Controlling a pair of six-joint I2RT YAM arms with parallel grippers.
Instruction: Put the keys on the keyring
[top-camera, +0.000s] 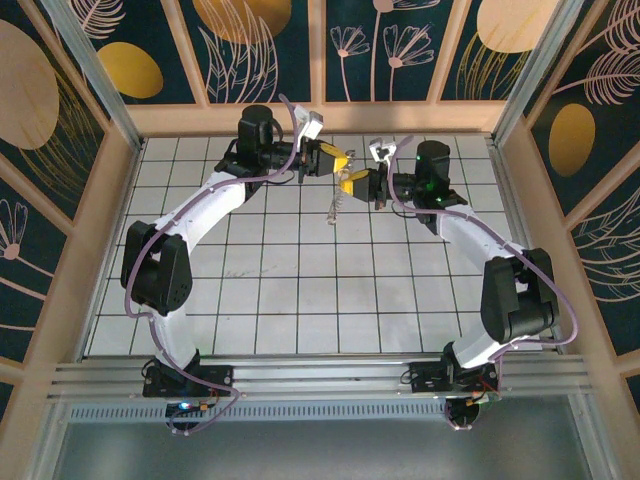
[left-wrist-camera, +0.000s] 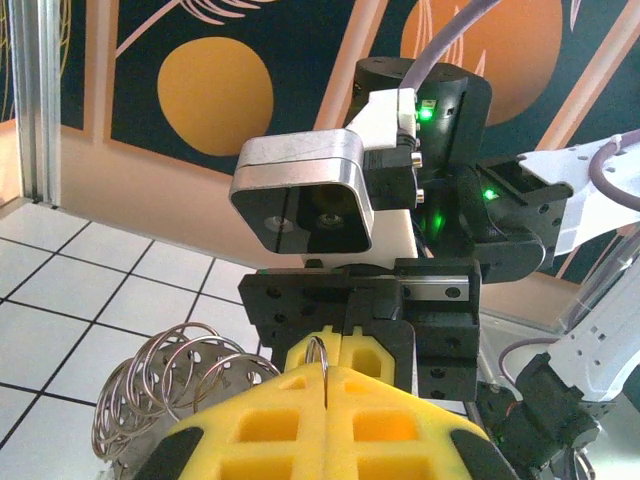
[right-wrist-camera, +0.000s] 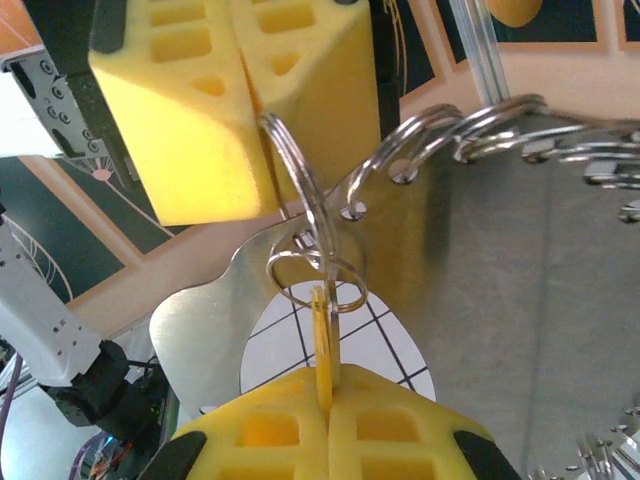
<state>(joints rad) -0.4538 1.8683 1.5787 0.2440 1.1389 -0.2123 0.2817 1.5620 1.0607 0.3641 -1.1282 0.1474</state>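
keyring (right-wrist-camera: 300, 190) hangs mid-air between my arms, my left gripper (left-wrist-camera: 325, 360) clamped tight on its top edge to steady it; my right gripper (right-wrist-camera: 325, 385) pinches the key's yellow tag (right-wrist-camera: 321, 320), its small ring (right-wrist-camera: 345, 290) already threaded on the keyring.

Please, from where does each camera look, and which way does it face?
Top external: above and behind the bases, looking down on the table; both arms show, left end effector and right end effector close together far out.
Left wrist: on the left wrist, facing the right wrist camera; left fingers show below.
Right wrist: on the right wrist, facing the left end effector; right fingers show below, pinching a tag.
Shared: both wrist views show the ring the left fingers hold.
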